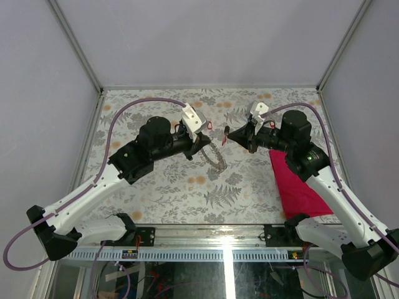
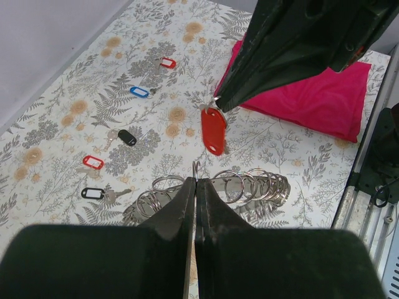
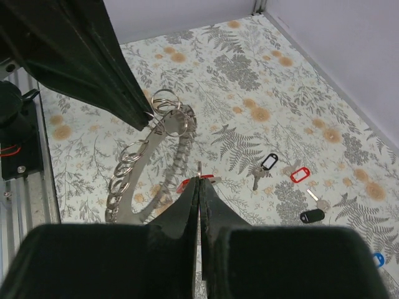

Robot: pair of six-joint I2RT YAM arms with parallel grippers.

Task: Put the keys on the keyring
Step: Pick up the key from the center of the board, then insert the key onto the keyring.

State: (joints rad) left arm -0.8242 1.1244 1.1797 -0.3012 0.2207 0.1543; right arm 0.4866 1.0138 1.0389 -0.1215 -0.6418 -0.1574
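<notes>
So, left pincer [image 2: 195,182]: fingers pressed together, pinching one split ring at the top of the keyring.
Right pincer [image 3: 199,180]: fingers pressed together on the small ring of a red key [image 2: 213,131]; the tag hangs below its tips.
Pincer spacing: tips face each other above mid-table, near but not touching; the red key hangs in the gap, just above the left tips in the left wrist view.
Keyring [image 2: 240,185]: silvery floppy band strung with many split rings, hanging from the left pincer tips and drooping away below them; its lower end looks to rest on the table [image 1: 249,187], contact not certain.
Red key vs keyring: close to the pinched ring, apart from it.
Loose keys: flat on the table, ahead and left of the left pincer in its wrist view: blue key [image 2: 139,91], black key [image 2: 126,137], second red key [image 2: 93,162], third red key [image 2: 167,62], black-framed key [image 2: 93,193]. All well apart from the keyring.
Red cloth [image 2: 312,93]: on the table behind the right pincer, under its arm.
</notes>
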